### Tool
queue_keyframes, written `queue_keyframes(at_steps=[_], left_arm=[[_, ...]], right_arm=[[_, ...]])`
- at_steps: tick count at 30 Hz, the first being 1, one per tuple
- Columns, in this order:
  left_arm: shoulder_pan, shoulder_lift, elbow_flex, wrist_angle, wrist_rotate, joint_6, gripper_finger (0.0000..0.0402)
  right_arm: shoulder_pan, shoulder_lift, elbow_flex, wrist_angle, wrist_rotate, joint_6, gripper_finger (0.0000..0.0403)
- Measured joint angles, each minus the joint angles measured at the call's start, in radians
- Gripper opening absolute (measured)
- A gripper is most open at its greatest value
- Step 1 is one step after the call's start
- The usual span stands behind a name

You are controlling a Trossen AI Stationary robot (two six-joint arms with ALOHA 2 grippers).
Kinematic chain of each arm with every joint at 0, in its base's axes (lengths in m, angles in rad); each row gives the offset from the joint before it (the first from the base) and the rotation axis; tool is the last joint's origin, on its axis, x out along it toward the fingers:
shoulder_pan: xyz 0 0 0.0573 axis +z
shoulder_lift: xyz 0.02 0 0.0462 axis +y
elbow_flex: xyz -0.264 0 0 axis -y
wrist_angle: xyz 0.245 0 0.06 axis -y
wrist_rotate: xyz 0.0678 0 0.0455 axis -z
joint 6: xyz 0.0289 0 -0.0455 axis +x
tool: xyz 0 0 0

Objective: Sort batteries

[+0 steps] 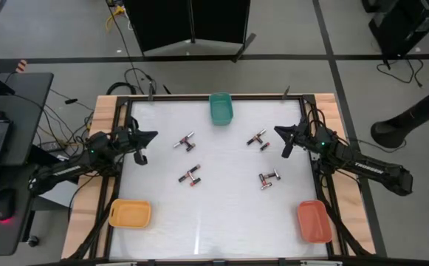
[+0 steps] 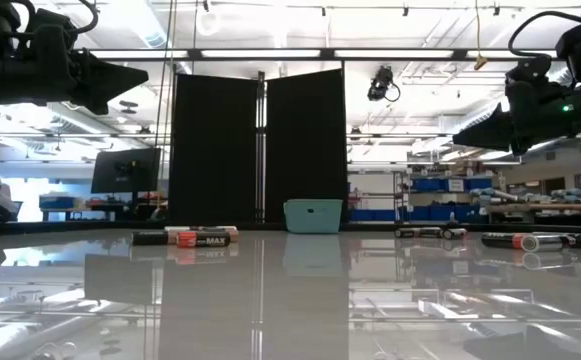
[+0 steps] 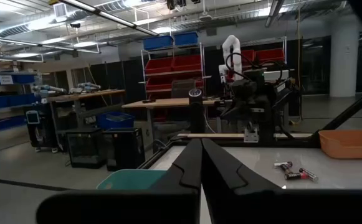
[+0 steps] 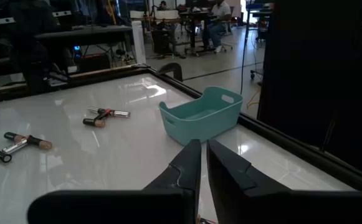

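High view: small cylindrical batteries (image 1: 187, 141), glossy table (image 1: 221, 222).

table (image 1: 221, 214) white | trays: teal (image 1: 221, 108), yellow-orange (image 1: 130, 213), red-orange (image 1: 314, 221) | batteries (image 1: 190, 176) silvery-dark, red-ended

Four clusters of batteries (image 1: 187, 142) lie mid-surface (image 1: 221, 222), a tray (image 1: 221, 108) at the far edge, two more trays (image 1: 130, 213) at the near corners.
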Motion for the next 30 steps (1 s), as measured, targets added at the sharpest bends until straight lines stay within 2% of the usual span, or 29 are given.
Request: queue_keyframes(at_steps=[22,30], left_arm=[[0.000,-0.001,0.000,0.032,0.000,0.000,0.0013],[0.000,0.000,0.000,0.065,0.011,-0.102,0.0013]], right_arm=[[0.000,0.000,0.000,0.000,0.000,0.000,0.0039],[0.000,0.000,0.000,0.000,0.000,0.000,0.0039]])
